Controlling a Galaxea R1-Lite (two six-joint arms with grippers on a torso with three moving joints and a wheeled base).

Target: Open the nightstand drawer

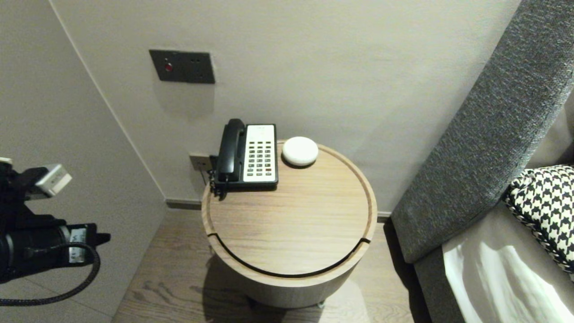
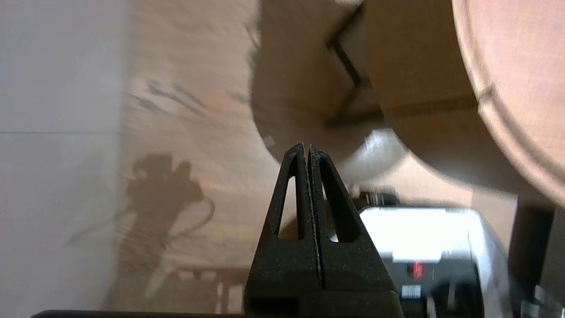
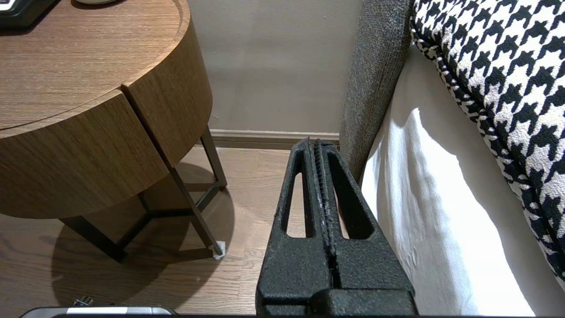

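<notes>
Left end effector [image 2: 306, 148] together, well left of table [image 1: 291, 233]; right end effector [image 3: 318, 142] together, beside bed [image 3: 441, 221]

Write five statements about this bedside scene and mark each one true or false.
1. The telephone sits on the round wooden table with its handset on the cradle. True.
2. The white puck lies on the telephone's keypad. False: it rests on the tabletop beside the telephone, near the wall.
3. The left tool is shut and holds nothing. True.
4. The right tool is open around a table leg. False: it is shut and empty, above the floor between the table and the bed.
5. A houndstooth pillow lies on the bed. True.
</notes>
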